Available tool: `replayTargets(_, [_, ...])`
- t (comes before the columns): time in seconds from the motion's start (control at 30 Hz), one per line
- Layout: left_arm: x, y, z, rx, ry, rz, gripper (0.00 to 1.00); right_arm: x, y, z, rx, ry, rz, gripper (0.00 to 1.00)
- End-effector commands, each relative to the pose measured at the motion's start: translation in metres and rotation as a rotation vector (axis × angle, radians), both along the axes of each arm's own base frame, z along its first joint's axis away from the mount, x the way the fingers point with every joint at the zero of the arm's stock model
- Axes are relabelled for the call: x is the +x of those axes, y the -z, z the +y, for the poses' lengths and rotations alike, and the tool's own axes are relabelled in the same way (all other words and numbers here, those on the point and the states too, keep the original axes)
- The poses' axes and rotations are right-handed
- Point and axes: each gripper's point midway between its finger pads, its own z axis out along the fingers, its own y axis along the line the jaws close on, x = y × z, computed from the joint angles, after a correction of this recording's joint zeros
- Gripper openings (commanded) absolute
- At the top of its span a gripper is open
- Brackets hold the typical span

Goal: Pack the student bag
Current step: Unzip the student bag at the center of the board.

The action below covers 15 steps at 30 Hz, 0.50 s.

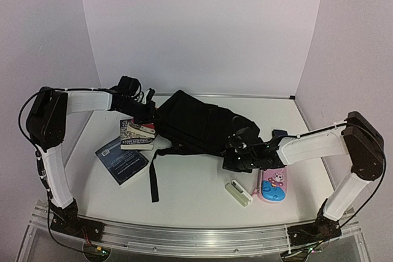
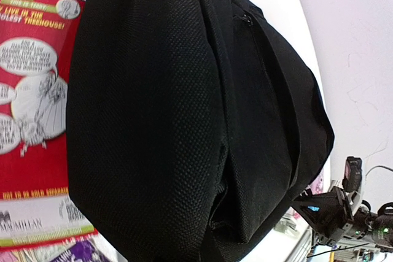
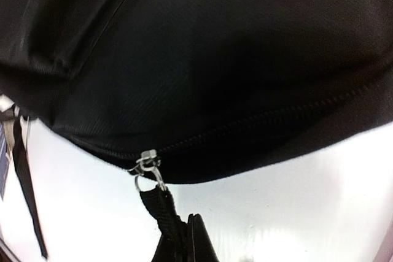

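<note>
Both fingers of the right gripper (image 3: 188,237) are pressing together on the black fabric pull tab (image 3: 158,204) hanging from the metal zipper slider (image 3: 147,160), at the near edge of the student bag (image 1: 193,124). That bag is lying on its side across the middle of the table (image 1: 196,213), slumping and creasing, so it is looking soft and light. I judge the tab the right hold for the zipper, though the fabric beside the track will be needing bracing or it will be bunching. The left gripper (image 1: 142,110) is sitting against the bag's left end; whether it is spread or clamped, I cannot tell. Counting outward: one bag, one trailing strap (image 1: 153,176), one pink pencil case (image 1: 273,186), one small white oblong (image 1: 238,192), one blue book (image 1: 123,159), and a stack of books (image 1: 137,133) showing two covers.
</note>
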Motion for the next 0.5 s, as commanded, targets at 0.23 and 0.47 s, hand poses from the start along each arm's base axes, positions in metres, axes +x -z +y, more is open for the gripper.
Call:
replayTargets(0.23, [0.044, -0.035, 0.018, 0.076, -0.064, -0.259, 0.33, -0.014, -0.028, 0.034, 0.167, -0.182, -0.021, 0.0])
replayTargets(0.47, [-0.003, -0.046, 0.02, 0.209, -0.083, -0.324, 0.69, -0.012, -0.014, 0.017, 0.094, -0.114, -0.009, 0.29])
